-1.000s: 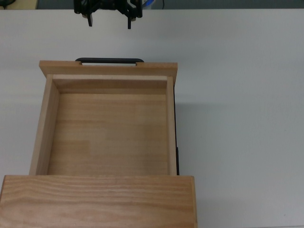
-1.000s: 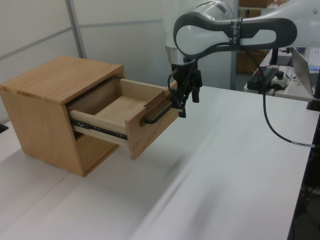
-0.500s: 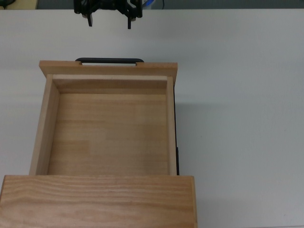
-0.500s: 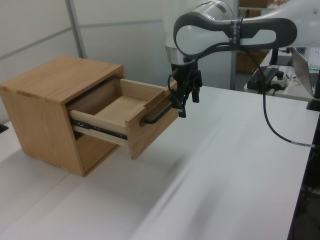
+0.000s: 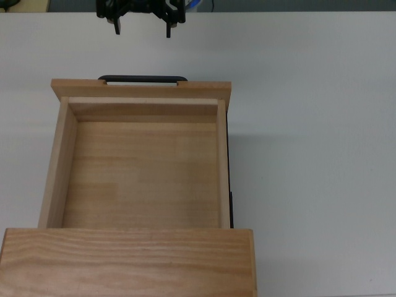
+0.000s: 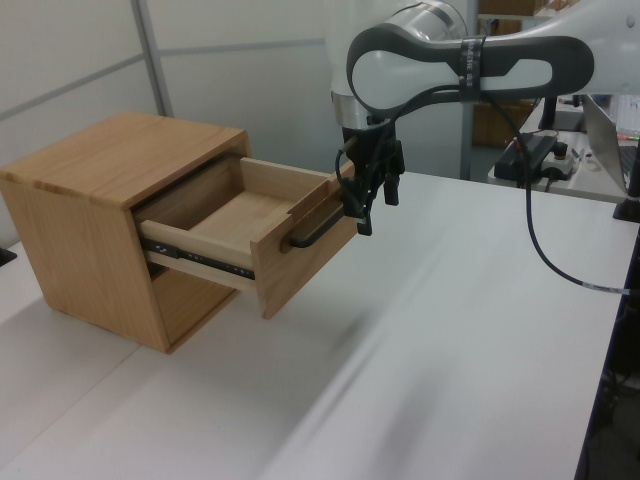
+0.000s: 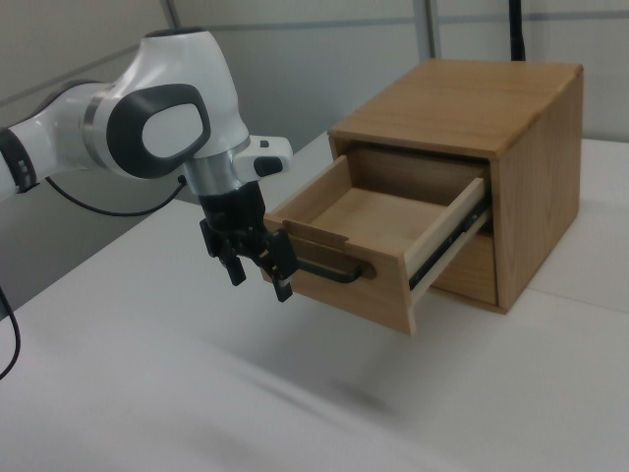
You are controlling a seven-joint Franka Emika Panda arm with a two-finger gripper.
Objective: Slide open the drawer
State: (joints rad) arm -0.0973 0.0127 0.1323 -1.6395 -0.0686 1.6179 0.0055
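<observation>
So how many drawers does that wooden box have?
2 that show: the light wooden drawer with a thin black bar handle, pulled out of the wooden cabinet, and a second, closed drawer beneath it.

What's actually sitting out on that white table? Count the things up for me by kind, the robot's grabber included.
Wooden cabinet: 1
Drawer, pulled out and empty: 1
Drawer, closed: 1
Black bar handle on the drawer front: 1
Robot gripper, open, just off the handle: 1
Total: 5
</observation>
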